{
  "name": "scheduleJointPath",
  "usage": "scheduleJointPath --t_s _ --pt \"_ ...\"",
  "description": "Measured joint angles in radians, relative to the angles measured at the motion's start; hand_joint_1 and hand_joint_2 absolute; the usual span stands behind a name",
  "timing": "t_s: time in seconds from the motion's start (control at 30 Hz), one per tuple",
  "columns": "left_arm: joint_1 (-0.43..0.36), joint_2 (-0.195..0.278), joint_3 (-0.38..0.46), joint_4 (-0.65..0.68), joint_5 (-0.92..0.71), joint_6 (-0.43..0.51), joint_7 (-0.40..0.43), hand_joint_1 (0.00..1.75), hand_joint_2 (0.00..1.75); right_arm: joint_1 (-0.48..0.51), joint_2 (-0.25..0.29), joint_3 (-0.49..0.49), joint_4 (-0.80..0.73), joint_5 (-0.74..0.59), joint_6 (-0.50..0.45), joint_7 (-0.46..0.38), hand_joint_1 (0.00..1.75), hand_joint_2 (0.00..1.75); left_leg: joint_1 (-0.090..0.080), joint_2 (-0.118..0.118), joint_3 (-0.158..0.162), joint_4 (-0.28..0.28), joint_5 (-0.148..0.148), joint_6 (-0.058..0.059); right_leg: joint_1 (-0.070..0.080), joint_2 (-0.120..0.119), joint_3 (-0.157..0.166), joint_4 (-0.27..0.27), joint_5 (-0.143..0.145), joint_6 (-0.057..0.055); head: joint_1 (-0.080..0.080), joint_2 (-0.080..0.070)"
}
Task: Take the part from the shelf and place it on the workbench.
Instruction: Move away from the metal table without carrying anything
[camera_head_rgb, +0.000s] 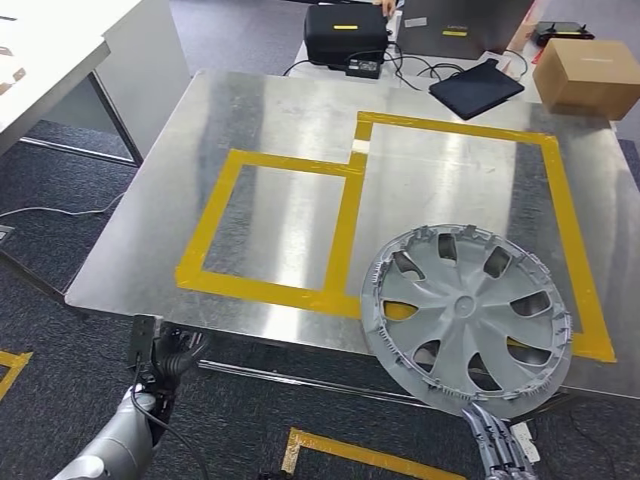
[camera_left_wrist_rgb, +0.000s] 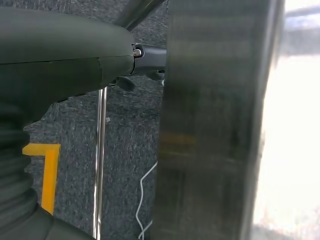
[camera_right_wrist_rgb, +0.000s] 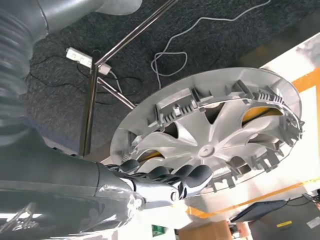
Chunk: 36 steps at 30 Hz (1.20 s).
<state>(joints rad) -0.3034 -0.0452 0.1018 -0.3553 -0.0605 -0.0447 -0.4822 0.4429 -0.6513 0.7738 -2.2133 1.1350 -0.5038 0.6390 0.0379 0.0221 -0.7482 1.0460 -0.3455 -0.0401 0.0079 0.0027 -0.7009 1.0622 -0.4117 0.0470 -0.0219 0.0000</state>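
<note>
Resting on the workbench (camera_head_rgb: 249, 120), the hubcap (camera_head_rgb: 464, 315) is overhanging its near edge; placing looks nearly done. Right hand (camera_head_rgb: 498, 445) is reaching under the rim, grip unclear. Left hand (camera_head_rgb: 170, 355) is hanging beside the bench, state unclear. Next: letting go cleanly.

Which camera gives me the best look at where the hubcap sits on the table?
The head view: it shows the whole hubcap lying across the yellow tape and overhanging the table's near edge. The right wrist view shows it close up beside the right hand. The left wrist view shows the table edge and floor.
</note>
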Motion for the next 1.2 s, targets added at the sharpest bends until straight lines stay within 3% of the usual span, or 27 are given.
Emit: scheduleJointPath --t_s 0.33,1.2 --pt "0.016 0.003 0.021 -0.019 0.044 -0.042 0.004 0.00 0.00 -0.004 0.005 0.002 0.002 -0.026 -0.033 0.000 0.00 1.75 0.000 0.000 -0.002 0.000 0.001 0.001 0.000 -0.001 -0.002 0.000 -0.003 -0.004 0.000 0.000" --pt "0.013 0.035 0.047 -0.047 0.067 -0.019 0.038 0.00 0.00 -0.038 0.005 0.006 0.025 -0.073 -0.092 0.000 0.00 1.75 0.000 -0.003 0.001 -0.003 -0.001 -0.001 0.000 -0.005 0.002 0.000 -0.007 -0.002 0.000 0.000"
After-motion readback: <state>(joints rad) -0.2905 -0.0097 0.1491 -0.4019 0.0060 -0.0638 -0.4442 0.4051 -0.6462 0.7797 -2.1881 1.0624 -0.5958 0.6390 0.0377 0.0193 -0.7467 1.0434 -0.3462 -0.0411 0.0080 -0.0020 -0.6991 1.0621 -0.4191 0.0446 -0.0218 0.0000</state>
